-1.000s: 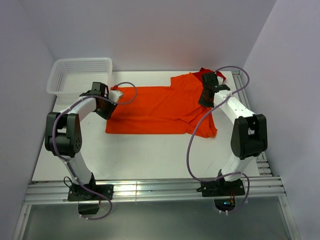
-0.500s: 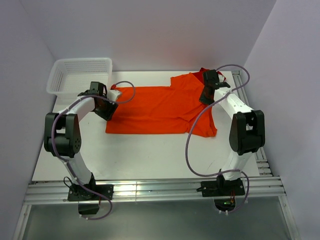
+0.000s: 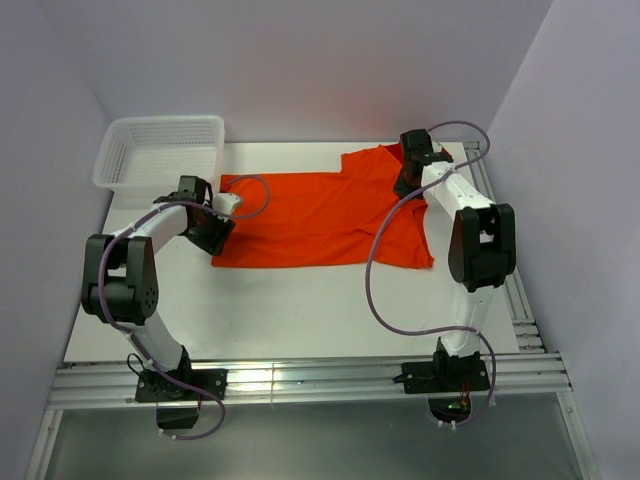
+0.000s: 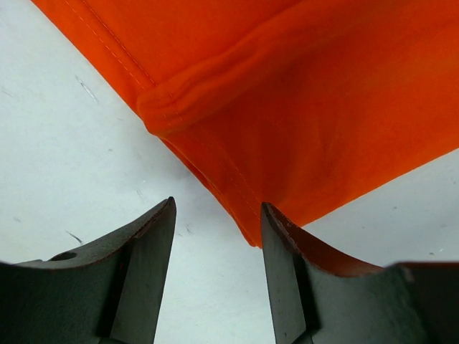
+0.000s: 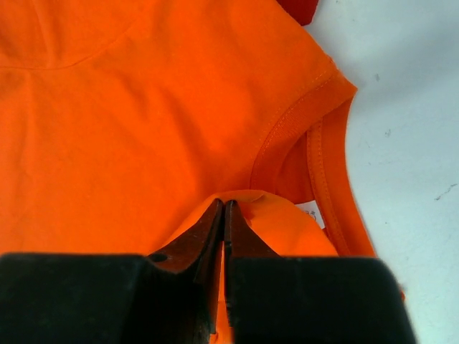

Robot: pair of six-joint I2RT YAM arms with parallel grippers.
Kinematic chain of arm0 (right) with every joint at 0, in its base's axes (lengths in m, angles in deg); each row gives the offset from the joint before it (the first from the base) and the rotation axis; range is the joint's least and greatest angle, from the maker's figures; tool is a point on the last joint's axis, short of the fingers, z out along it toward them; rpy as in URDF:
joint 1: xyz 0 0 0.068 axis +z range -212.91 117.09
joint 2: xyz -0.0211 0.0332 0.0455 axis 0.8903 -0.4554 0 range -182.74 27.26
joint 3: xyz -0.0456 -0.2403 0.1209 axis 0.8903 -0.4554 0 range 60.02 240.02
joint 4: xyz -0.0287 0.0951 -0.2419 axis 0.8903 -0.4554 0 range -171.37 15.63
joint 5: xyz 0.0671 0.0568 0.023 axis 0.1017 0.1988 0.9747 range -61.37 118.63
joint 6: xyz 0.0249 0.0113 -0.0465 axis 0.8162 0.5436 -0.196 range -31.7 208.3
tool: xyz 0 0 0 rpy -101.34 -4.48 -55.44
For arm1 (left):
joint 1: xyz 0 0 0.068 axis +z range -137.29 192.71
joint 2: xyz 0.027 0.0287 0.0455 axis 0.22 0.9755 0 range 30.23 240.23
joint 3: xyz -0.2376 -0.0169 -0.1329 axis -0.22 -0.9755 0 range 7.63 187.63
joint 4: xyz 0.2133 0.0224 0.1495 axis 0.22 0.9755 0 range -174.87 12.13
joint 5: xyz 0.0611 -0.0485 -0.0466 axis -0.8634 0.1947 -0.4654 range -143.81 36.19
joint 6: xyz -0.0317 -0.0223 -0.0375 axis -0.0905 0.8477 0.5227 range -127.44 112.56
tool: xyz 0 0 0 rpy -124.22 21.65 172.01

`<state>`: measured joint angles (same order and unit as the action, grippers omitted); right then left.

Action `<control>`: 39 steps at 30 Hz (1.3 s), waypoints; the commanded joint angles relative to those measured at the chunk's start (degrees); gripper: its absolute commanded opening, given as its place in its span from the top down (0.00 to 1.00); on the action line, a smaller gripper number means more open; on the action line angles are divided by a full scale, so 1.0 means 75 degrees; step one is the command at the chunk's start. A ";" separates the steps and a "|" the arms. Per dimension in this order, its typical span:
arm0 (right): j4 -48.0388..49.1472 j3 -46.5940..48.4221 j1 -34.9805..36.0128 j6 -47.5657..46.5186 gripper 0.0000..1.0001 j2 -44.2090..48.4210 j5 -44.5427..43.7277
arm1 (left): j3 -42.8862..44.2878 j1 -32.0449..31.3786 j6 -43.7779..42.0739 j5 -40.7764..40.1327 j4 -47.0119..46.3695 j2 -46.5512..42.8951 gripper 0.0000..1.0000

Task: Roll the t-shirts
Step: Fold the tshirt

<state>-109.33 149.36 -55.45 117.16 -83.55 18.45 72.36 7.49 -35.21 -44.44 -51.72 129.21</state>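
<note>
A bright orange t-shirt [image 3: 320, 215] lies spread flat on the white table, neck end to the right. My left gripper [image 3: 212, 230] is open at the shirt's near-left hem corner. In the left wrist view the hem corner [image 4: 247, 229] lies on the table just ahead of the tips of my left gripper [image 4: 219, 215], against the right finger [image 4: 287, 251]. My right gripper [image 3: 405, 180] is at the neck end. In the right wrist view my right gripper [image 5: 224, 206] is shut on a raised fold of orange cloth [image 5: 265, 215] beside the collar and a small white label [image 5: 313, 209].
A white mesh basket [image 3: 160, 150] stands at the far left corner. A bit of darker red cloth [image 3: 400, 148] shows past the shirt's neck end, also in the right wrist view [image 5: 300, 7]. A metal rail [image 3: 500, 230] runs along the right table edge.
My right gripper has moved toward the far edge at the shirt's neck end. My left gripper has shifted slightly nearer, down to the hem corner. The shirt lies about as before.
</note>
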 commanded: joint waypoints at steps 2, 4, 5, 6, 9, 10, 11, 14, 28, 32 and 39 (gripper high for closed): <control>-0.0237 0.0416 -0.0069 -0.0016 0.84 -0.0202 -0.0038 | -0.0169 0.0015 0.0093 -0.0112 -0.0353 -0.0107 0.44; -0.0272 0.0358 -0.0069 0.0030 0.77 -0.0180 -0.0073 | -0.0251 0.0015 0.0105 -0.0229 -0.0481 -0.0107 0.44; -0.0272 0.0311 -0.0069 0.0042 0.71 -0.0144 -0.0108 | -0.0263 0.0015 0.0105 -0.0264 -0.0517 -0.0096 0.44; -0.0272 0.0218 -0.0058 0.0054 0.67 -0.0040 -0.0131 | -0.0287 0.0015 0.0105 -0.0299 -0.0552 -0.0107 0.44; -0.0296 -0.0063 -0.0069 0.0124 0.53 0.0299 -0.0249 | -0.0334 0.0015 0.0140 -0.0393 -0.0634 -0.0096 0.44; -0.0272 -0.0146 -0.0069 0.0136 0.51 0.0406 -0.0237 | -0.0357 0.0015 0.0152 -0.0416 -0.0669 -0.0096 0.44; -0.0261 -0.0239 -0.0058 0.0183 0.50 0.0534 -0.0237 | -0.0369 0.0015 0.0163 -0.0417 -0.0704 -0.0096 0.44; -0.0108 -0.0824 0.0141 0.0323 0.51 0.1120 -0.0120 | -0.0381 0.0015 0.0187 -0.0358 -0.0705 -0.0084 0.44; 0.1099 -0.2478 0.1196 0.1214 0.55 0.1286 0.0396 | -0.0404 0.0015 0.0234 -0.0182 -0.0693 -0.0119 0.45; 0.1216 -0.2444 0.1266 0.1296 0.55 0.1110 0.0454 | -0.0404 0.0015 0.0210 -0.0182 -0.0681 -0.0131 0.46; 0.1111 -0.1975 0.1255 0.1250 0.60 0.0630 0.0524 | -0.0369 0.0015 0.0199 -0.0241 -0.0658 -0.0107 0.47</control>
<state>-101.97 131.72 -46.33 126.34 -77.38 22.19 69.65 7.49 -34.25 -46.98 -55.74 129.23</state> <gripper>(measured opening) 0.401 0.536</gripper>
